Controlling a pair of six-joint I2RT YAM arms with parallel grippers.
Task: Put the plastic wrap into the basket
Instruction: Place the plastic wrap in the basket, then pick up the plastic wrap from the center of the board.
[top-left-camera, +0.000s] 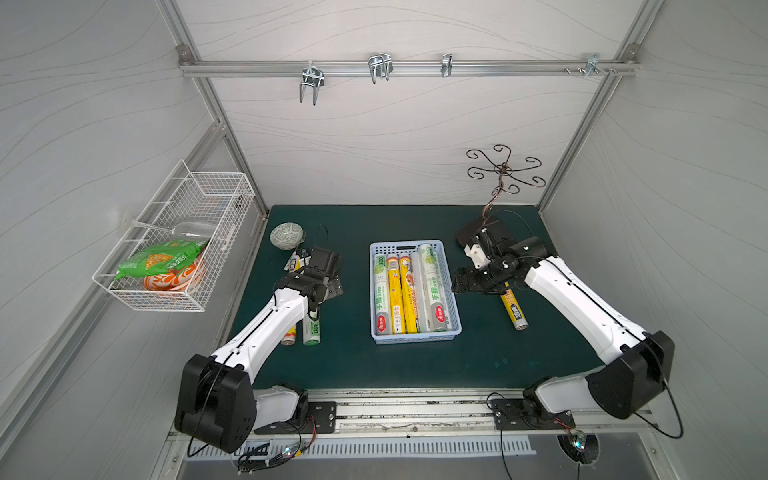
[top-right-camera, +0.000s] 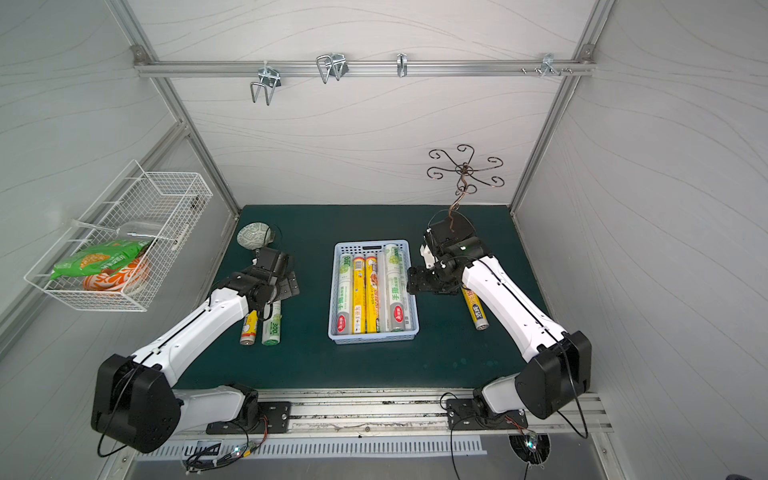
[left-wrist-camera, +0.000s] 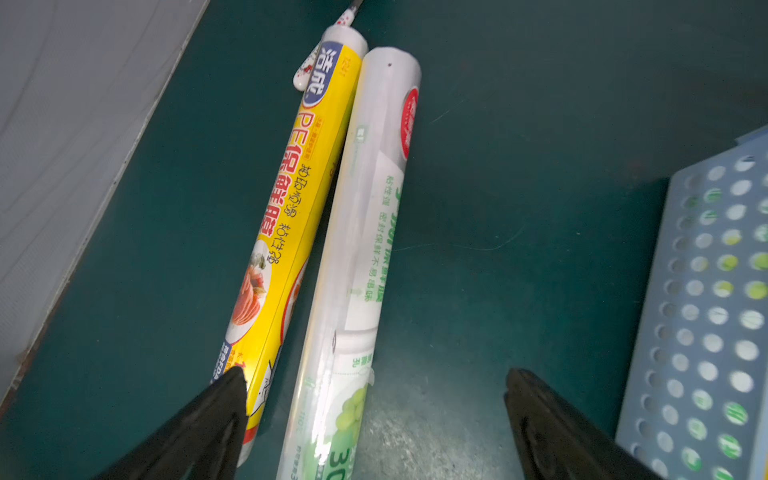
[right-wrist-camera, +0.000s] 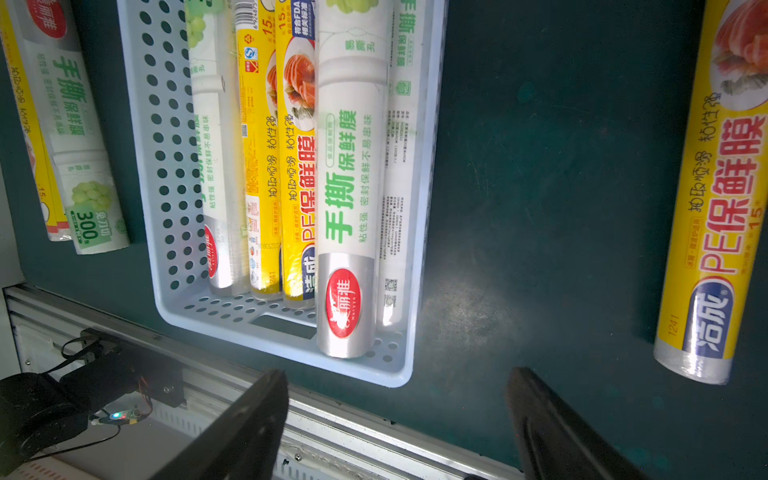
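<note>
Six plastic wrap rolls (top-left-camera: 409, 291) lay in the basket (top-left-camera: 415, 340) at the surface's centre, a loose pair (left-wrist-camera: 365, 232) near its left edge, one yellow roll (top-left-camera: 513, 311) near its right; the left end effector (left-wrist-camera: 374, 386) and right end effector (right-wrist-camera: 399, 376) stood open, empty; rolls judged light, stiff, slick, best clamped mid-length.

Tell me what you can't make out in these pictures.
1. Yellow plastic wrap roll right of the light blue perforated plastic basket: far half hidden under the white right arm in both top views.
2. Second yellow roll and white green-printed roll: middles under the white left arm in both top views.
3. Small items beside the round patterned bowl: too small to identify in a top view.
</note>
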